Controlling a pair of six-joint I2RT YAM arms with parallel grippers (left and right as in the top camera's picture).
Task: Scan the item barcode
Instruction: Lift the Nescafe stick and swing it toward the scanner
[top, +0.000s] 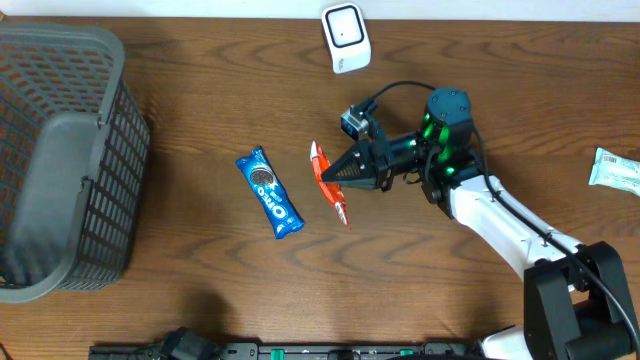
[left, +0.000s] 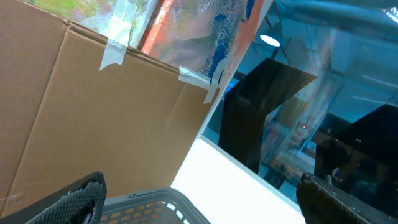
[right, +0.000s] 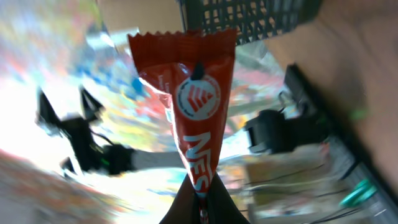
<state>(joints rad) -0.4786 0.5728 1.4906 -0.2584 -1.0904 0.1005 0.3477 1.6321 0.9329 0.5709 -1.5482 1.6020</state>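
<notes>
Red wrapper (right: 198, 118) is pinched tight in your right end effector (top: 328, 176), so turn its barcode side slowly toward the white scanner (top: 345, 37) and hold still.

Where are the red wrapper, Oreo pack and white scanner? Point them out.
red wrapper (right: 198, 97), right wrist view, round logo.
Oreo pack (top: 270, 193), overhead view, its middle.
white scanner (top: 346, 37), overhead view, top face.

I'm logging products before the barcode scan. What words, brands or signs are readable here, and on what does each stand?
"OREO": on the blue packet lying on the table.
"NES", cut off below: on the red wrapper gripped by the right tool, under a round white emblem.
Print on the pale packet at the right edge: too small to read.
</notes>
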